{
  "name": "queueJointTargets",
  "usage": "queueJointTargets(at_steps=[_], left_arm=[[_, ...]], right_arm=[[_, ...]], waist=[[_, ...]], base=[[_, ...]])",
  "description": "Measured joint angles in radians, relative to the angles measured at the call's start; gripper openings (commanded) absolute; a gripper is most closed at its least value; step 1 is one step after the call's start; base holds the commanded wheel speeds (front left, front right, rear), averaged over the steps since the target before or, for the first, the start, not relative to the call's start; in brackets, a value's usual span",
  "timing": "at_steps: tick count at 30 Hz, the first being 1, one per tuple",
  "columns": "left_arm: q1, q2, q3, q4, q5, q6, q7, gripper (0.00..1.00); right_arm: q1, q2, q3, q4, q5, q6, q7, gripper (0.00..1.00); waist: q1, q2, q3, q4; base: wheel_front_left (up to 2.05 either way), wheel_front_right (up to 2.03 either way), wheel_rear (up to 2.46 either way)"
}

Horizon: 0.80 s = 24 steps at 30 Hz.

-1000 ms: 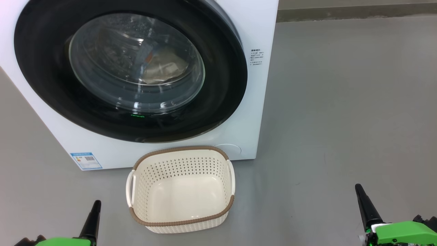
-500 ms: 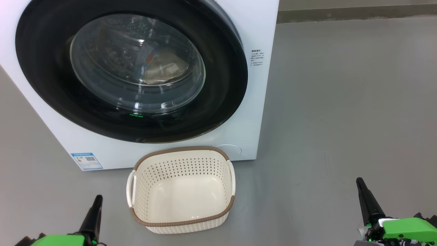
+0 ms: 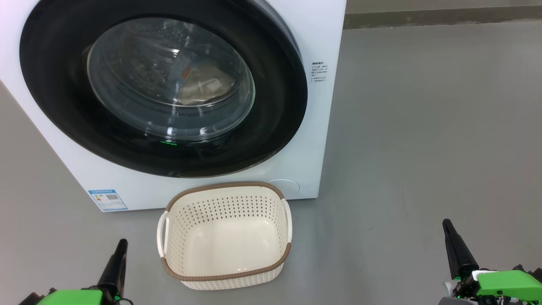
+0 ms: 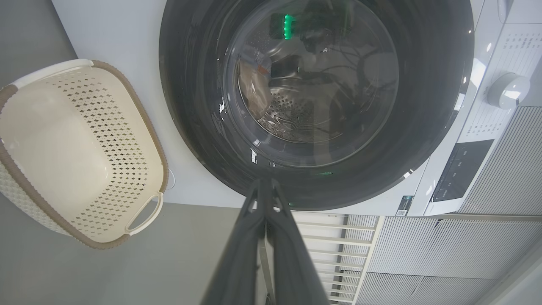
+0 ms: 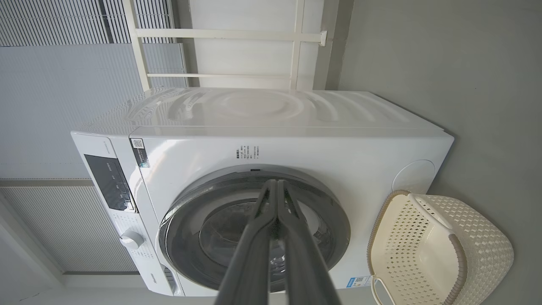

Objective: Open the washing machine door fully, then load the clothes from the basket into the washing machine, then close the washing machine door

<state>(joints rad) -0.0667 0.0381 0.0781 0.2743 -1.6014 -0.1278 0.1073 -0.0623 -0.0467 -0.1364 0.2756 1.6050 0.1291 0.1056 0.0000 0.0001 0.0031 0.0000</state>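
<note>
Clothes [image 3: 203, 87] inside shut washing machine [image 3: 315, 140]; basket [image 3: 228, 207] empty.

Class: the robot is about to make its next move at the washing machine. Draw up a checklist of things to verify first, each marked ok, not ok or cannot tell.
1. The washing machine door is shut against the front: ok.
2. Whether it is latched: cannot tell.
3. The clothes are inside the washing machine: ok, seen through the door.
4. The basket is empty: ok.
5. The left gripper is shut, holding nothing: ok.
6. The right gripper is shut, holding nothing: ok.
</note>
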Motion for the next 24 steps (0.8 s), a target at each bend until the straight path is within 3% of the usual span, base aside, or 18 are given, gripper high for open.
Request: queueJointTargets(at_steps=[24], left_arm=[[0.000, 0.000, 0.000, 0.000, 0.000, 0.000, 0.000, 0.00]], right_arm=[[0.000, 0.000, 0.000, 0.000, 0.000, 0.000, 0.000, 0.00]], waist=[[0.0000, 0.0000, 0.000, 0.000]], base=[[0.00, 0.00, 0.00]])
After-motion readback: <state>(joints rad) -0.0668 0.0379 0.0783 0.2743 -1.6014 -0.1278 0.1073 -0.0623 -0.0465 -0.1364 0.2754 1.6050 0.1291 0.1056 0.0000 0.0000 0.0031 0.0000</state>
